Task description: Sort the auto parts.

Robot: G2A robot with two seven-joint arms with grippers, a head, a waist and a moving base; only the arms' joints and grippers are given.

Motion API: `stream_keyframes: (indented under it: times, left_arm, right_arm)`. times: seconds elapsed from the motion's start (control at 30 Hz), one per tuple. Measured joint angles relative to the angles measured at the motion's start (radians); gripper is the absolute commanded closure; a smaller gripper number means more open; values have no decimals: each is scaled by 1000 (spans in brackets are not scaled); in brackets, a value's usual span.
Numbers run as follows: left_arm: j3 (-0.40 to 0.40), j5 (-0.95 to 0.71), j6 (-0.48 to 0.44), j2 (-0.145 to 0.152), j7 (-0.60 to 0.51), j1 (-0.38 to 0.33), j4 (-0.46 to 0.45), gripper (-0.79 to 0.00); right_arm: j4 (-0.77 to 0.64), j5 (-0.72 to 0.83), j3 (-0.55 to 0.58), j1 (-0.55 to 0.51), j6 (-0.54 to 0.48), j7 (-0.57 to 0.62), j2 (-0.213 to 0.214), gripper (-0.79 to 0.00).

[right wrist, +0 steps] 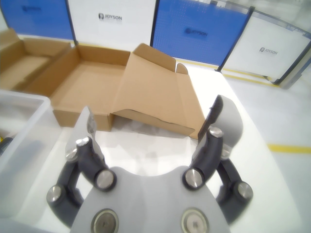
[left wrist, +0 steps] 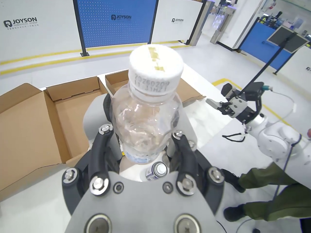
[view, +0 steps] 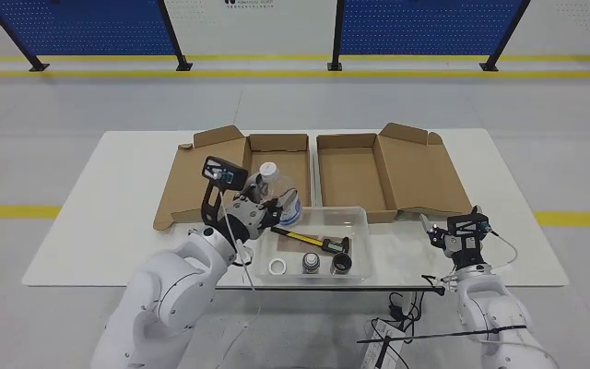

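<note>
**Print on the cap and the fence panels**

The bottle (left wrist: 145, 124) carries a two-line stamped code of digits and letters on the skirt of its white cap (left wrist: 155, 66), and a smeared yellow mark on the cap's top. Beyond the bottle, a white fence panel (left wrist: 24, 22) and a blue fence panel (left wrist: 121, 17) each bear a logo with one word. Near the bottle, a small can (left wrist: 156, 170) has a label too small to make out.

The white table (view: 111, 212) stands on a pale grey floor (view: 92, 101) crossed by yellow lines (view: 277, 73). Ahead of the left gripper (left wrist: 145, 127), past the table's far edge, runs a fence of blue perforated panels (left wrist: 114, 18) and white panels (left wrist: 29, 25) in black frames. The light is bright and even.
</note>
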Motion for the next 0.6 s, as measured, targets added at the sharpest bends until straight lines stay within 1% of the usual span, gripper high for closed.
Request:
stream_keyframes:
  times: [0.17, 0.27, 0.37, 0.6]
  left_arm:
    - [8, 20, -12, 1, 20, 5, 26, 0]
    - [18, 46, -17, 0, 55, -2, 66, 0]
    - [30, 67, -1, -4, 111, -27, 123, 0]
    - [76, 90, 31, -18, 216, -113, 285, 0]
  right_arm:
    - [0, 0, 0, 0, 0, 0, 0, -785]
    - [0, 0, 0, 0, 0, 0, 0, -785]
    - [0, 0, 0, 0, 0, 0, 0, -785]
    - [0, 0, 0, 0, 0, 0, 0, -785]
